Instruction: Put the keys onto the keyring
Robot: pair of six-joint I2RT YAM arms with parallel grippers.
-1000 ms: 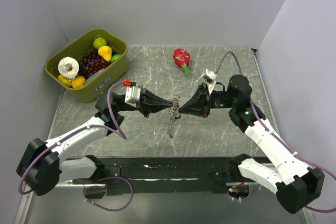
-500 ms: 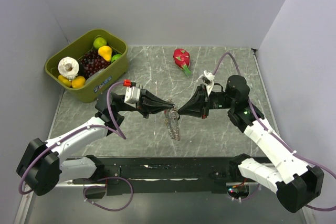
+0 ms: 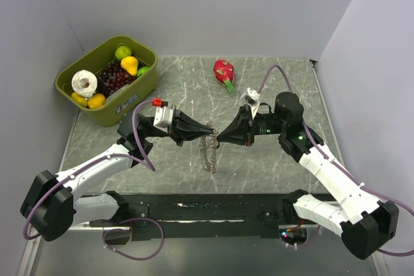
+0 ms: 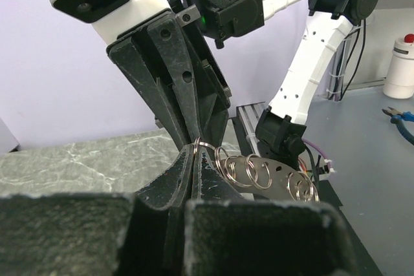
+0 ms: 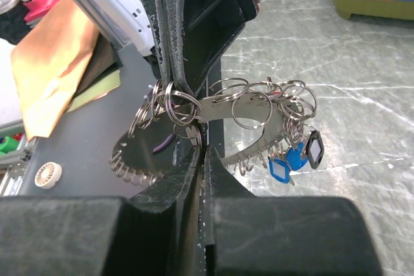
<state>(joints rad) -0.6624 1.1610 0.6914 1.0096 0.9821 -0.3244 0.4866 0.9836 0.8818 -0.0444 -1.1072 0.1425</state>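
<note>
I'm looking down on the grey marbled surface (image 3: 187,79), with the olive-green plastic bin (image 3: 145,85) of fruit at its far left corner. The white-and-black left arm (image 3: 97,169) and right arm (image 3: 330,166) meet tip to tip above the middle. Left jaws are pinched right together on the top of the large dull-grey metal keyring (image 3: 208,153), which hangs down from them. Right jaws show just a thin slit at that same spot, and I cannot tell whether they grip anything. On my right wrist view, small silver split rings (image 5: 249,111) crowd the keyring, and the tiny blue- and black-headed keys (image 5: 294,156) dangle from its far side.
</note>
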